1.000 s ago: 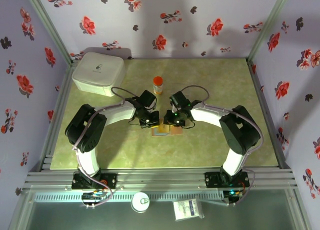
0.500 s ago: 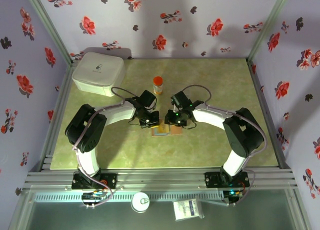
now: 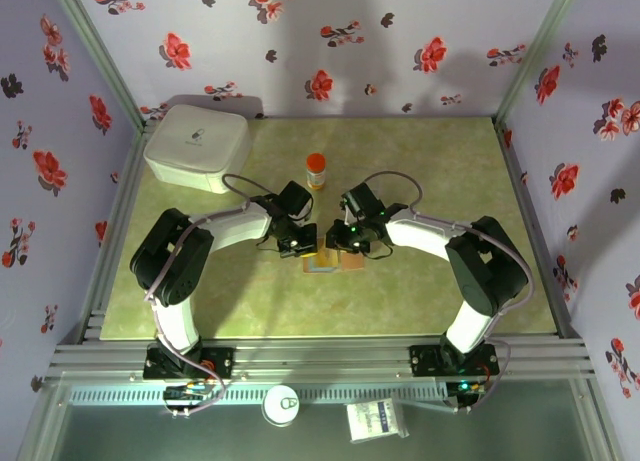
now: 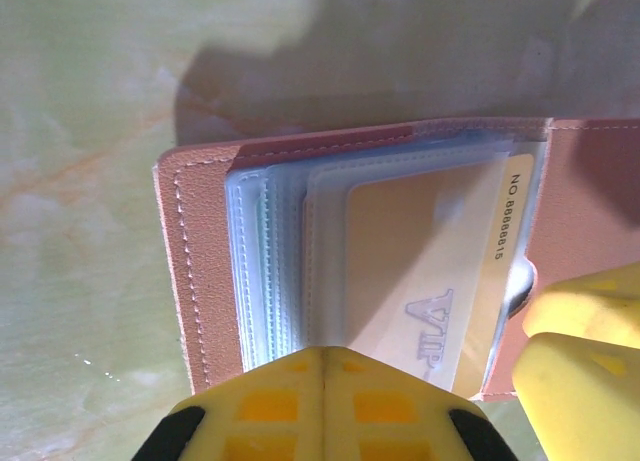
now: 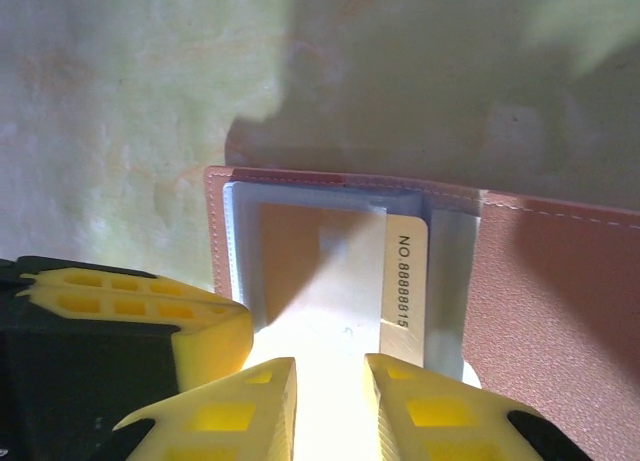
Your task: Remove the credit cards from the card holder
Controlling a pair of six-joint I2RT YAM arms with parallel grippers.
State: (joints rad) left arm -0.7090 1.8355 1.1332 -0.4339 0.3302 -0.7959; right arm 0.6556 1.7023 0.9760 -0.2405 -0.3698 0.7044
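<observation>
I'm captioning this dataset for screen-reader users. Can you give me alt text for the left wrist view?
An open reddish-brown leather-like card holder lies on a pale green table, its clear plastic sleeves holding an orange-yellow card printed VIP. Two yellow fingers meet over its edge at the bottom of the frame, and another yellow finger sits at lower right.

Both arms reach inward and meet mid-table. The left gripper [image 3: 300, 243] and right gripper [image 3: 343, 239] hang side by side over a small reddish-brown card holder [image 3: 335, 264], which lies open on the green marbled table [image 3: 430, 171]. Just beyond them stands a small orange bottle [image 3: 316, 168]. A white rounded square box [image 3: 197, 147] sits in the far left corner.
</observation>
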